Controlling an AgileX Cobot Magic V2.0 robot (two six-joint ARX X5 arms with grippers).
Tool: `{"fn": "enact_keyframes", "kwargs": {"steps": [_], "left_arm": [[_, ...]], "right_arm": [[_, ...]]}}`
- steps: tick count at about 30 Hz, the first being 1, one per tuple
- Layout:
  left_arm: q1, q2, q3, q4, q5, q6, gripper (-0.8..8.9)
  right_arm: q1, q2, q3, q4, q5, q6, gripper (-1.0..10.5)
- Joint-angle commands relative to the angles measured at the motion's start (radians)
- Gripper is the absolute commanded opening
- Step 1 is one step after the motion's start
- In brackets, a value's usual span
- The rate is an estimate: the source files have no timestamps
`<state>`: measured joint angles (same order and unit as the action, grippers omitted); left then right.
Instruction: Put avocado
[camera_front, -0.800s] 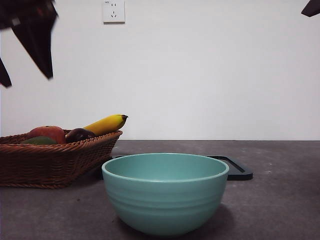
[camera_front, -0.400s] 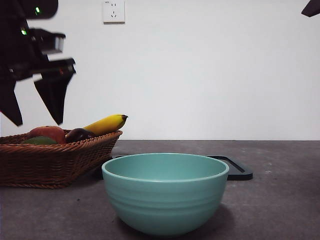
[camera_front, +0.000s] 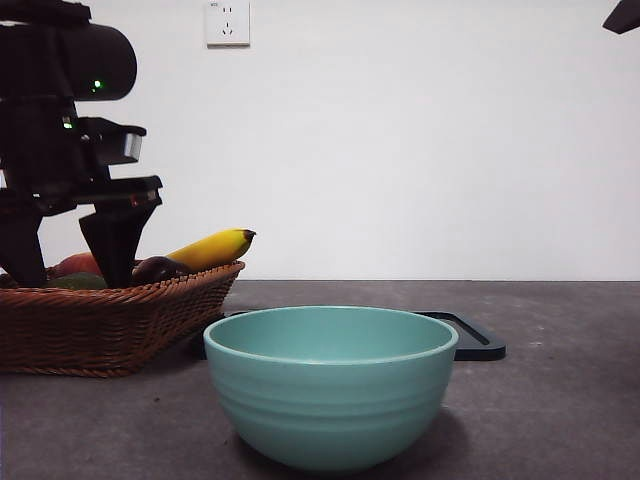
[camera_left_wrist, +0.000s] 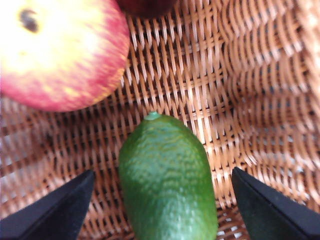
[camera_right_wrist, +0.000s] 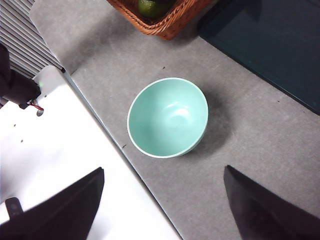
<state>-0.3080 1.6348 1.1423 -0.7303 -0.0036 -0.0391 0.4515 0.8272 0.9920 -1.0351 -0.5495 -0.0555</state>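
The avocado (camera_left_wrist: 167, 180), green and oval, lies on the woven floor of the wicker basket (camera_left_wrist: 260, 100). My left gripper (camera_left_wrist: 165, 215) is open and down inside the basket, one jaw on each side of the avocado with a gap on both sides. From the front, the left gripper (camera_front: 68, 262) stands over the basket's (camera_front: 110, 320) left part, and only a sliver of the avocado (camera_front: 74, 283) shows between the jaws. My right gripper (camera_right_wrist: 165, 210) hangs open high above the table, to the right of the teal bowl (camera_right_wrist: 167, 117).
A red-yellow apple (camera_left_wrist: 57, 52) lies beside the avocado. A banana (camera_front: 212, 248) and a dark plum (camera_front: 158, 268) rest at the basket's right end. The teal bowl (camera_front: 330, 385) stands in front, with a dark flat tray (camera_front: 475, 335) behind it. A wall closes the back.
The left arm has come down from the upper left into the basket, and its open jaws now straddle the avocado. The right arm has not moved.
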Motion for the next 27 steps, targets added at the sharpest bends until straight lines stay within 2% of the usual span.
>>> {"fn": "enact_keyframes", "kwargs": {"steps": [1, 3, 5, 7, 12, 21, 27], "left_arm": [[-0.005, 0.035, 0.024, 0.006, -0.005, 0.0, 4.33], [-0.006, 0.039, 0.024, 0.004, -0.005, -0.003, 4.04], [-0.008, 0.039, 0.024, 0.003, -0.005, -0.003, 3.19], [-0.008, 0.039, 0.024, -0.002, -0.005, -0.003, 2.73], [-0.008, 0.039, 0.024, -0.019, -0.004, -0.003, 2.07], [-0.009, 0.009, 0.026, -0.021, 0.009, -0.033, 2.06], [-0.03, -0.105, 0.026, -0.014, 0.057, -0.033, 2.07]], "right_arm": [[0.007, 0.008, 0.018, 0.01, 0.0, 0.003, 3.8], [0.007, 0.008, 0.018, 0.01, 0.0, 0.003, 3.8], [0.007, 0.008, 0.018, 0.01, 0.0, 0.003, 3.8], [0.007, 0.008, 0.018, 0.01, 0.0, 0.003, 3.8], [0.007, 0.008, 0.018, 0.01, 0.0, 0.003, 3.8], [0.007, 0.008, 0.018, 0.01, 0.0, 0.003, 3.8], [0.007, 0.008, 0.018, 0.01, 0.0, 0.003, 3.8]]}}
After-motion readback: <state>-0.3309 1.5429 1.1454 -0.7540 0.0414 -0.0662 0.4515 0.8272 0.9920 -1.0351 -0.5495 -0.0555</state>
